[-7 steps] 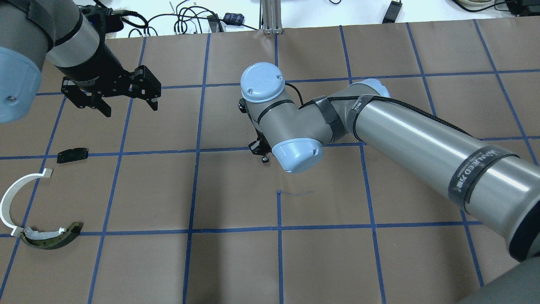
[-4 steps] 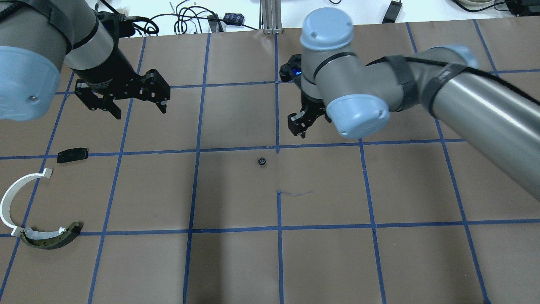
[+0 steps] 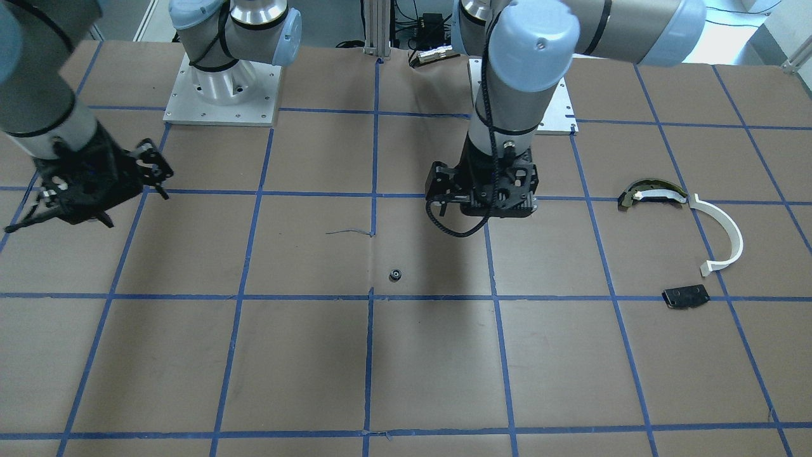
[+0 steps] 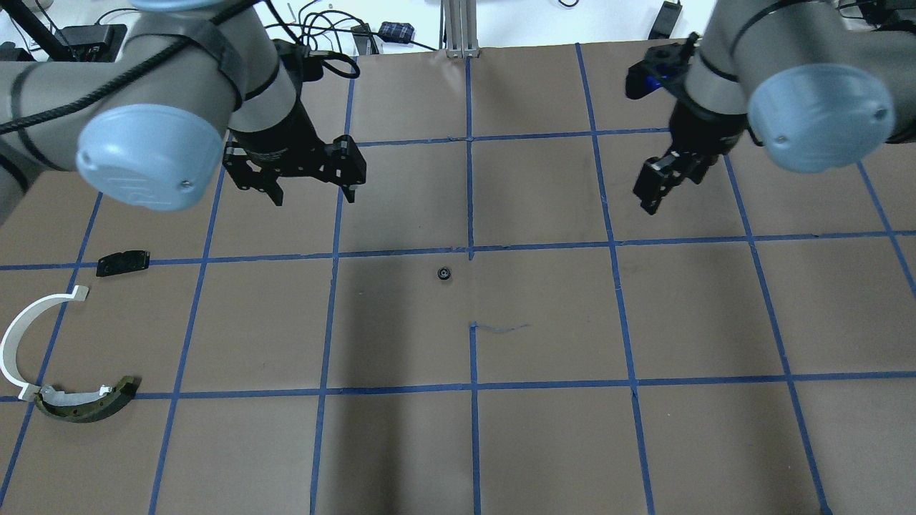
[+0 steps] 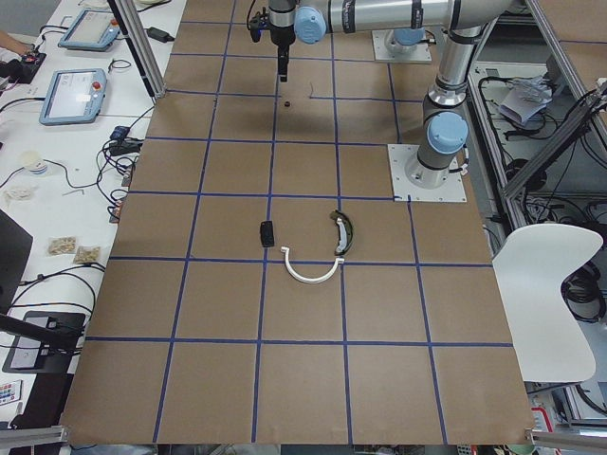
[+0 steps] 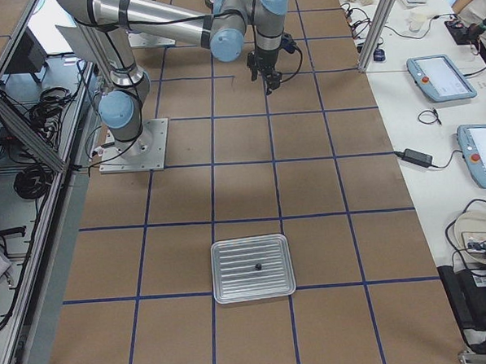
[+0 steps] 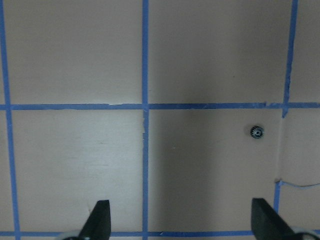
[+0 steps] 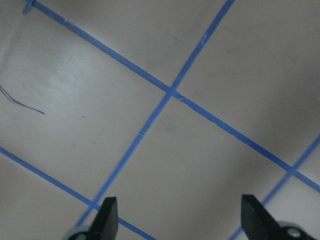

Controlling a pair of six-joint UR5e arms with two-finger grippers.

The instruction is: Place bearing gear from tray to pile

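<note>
**Gear loose at mid-desk, both grippers spread**

- Bearing gear (image 4: 444,273): a small dark toothed ring lying flat on the brown paper at about the middle of the desk. It sits just beside a crossing of the blue tape lines, and nothing touches it.
- Left gripper (image 4: 313,192): hangs above the desk, off toward the left edge from the gear. Its fingers (image 7: 100,216) are set wide. In the wrist view the gear lies out ahead of the tips and to one side.
- Right gripper (image 4: 653,193): raised toward the right edge, well apart from the gear. Its fingers (image 8: 107,216) are wide, with only taped paper below them.
- Pile, near the left edge and well apart from the gear:
  - a white half-ring (image 4: 18,336);
  - a dark curved piece (image 4: 86,405) touching one end of the half-ring;
  - a black plate (image 4: 123,262) near the other end, not touching.
- Metal tray (image 6: 231,256): sits toward the right end of the desk with one small dark part in it.
</note>
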